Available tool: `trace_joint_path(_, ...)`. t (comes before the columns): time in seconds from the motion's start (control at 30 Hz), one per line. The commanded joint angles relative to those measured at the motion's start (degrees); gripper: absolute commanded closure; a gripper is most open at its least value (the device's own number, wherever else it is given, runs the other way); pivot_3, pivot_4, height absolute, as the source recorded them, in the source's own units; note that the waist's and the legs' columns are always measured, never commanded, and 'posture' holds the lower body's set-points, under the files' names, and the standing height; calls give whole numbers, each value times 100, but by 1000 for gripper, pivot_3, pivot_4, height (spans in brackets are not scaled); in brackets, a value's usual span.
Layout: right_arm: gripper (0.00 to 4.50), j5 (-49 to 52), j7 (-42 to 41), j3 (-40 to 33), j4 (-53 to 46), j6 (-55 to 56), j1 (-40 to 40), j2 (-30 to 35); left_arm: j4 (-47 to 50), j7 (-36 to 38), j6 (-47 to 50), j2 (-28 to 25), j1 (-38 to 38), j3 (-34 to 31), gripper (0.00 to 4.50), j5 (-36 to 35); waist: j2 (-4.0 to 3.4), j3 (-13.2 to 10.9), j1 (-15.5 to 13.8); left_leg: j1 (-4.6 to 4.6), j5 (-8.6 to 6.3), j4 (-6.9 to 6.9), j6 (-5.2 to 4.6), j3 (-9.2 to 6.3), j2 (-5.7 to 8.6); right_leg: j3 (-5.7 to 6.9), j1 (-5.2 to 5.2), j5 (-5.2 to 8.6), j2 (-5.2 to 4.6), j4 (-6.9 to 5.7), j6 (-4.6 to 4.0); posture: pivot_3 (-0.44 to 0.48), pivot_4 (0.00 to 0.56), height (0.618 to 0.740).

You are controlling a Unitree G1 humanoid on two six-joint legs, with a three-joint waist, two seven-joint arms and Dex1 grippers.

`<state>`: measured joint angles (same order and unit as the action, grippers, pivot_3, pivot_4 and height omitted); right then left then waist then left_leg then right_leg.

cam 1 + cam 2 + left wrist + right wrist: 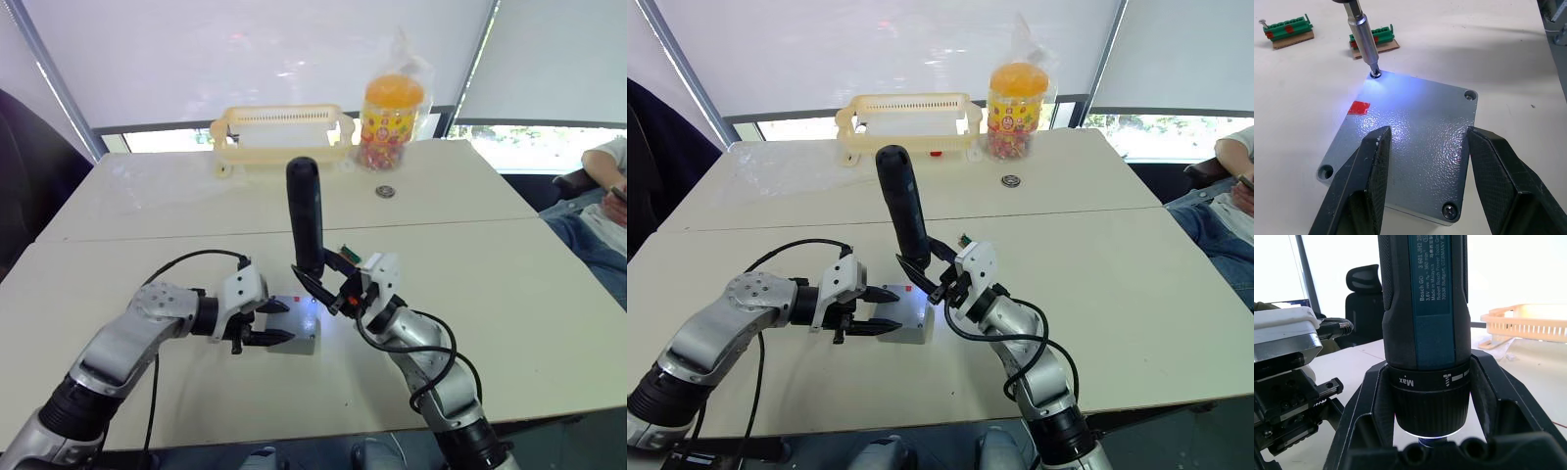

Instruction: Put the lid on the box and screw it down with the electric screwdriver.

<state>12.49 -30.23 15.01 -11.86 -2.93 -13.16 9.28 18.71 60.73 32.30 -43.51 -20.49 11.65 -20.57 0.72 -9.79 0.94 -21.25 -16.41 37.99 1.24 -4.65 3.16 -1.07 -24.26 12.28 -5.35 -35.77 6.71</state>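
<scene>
Two pale cream rectangular tabletops point(470, 294) pushed together, seam running straight across between them. Behind, wide white roller blinds point(255, 59) drawn down, glowing with daylight, split by slanted grey window frames point(54, 78). Thin strip of bright outdoors point(534, 147) under the blinds. On the far tabletop, a cream slotted plastic tray point(284, 135); just beside it, a clear jar with an orange lid point(392, 119) wrapped in a plastic bag, and nearer, a small round metal disc point(386, 192). Dark seat back point(24, 166) at the left edge. At the right edge, a seated person in blue jeans point(598, 230). Black office chair point(1364, 296) against a white wall in the right wrist view.
</scene>
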Motion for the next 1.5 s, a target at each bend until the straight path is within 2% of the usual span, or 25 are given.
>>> trace_joint_path(0.03,2756,-217,-3,94,615,-145,233,63,32,-23,66,8,-14,38,2030,34,1,2,0,0,0,0,0,0,0,0,0,0,0,0,0,0,150,740)
trace_joint_path(0.83,2756,70,133,-70,788,-338,342,-208,-66,-5,63,24,10,63,2030,87,-1,41,1,17,-3,-9,-4,-6,-6,5,25,3,2,24,-2,0,150,740)
trace_joint_path(0.97,2756,125,1,-1,749,-350,328,-184,-71,-4,53,25,10,64,2030,96,-1,41,3,35,-4,-15,-6,-7,-8,5,44,5,2,33,-2,0,150,740)
trace_joint_path(1.1,2756,51,-95,87,781,-288,326,-141,-83,3,42,16,16,56,2030,106,2,43,8,100,-5,-62,-8,-5,-9,4,95,41,-2,65,-2,0,150,740)
trace_joint_path(1.5,2756,-42,-82,55,1049,-64,289,-181,-44,19,72,-53,40,0,2030,93,1,45,12,106,-6,-81,-7,-7,-11,4,91,40,-1,63,-8,0,150,740)
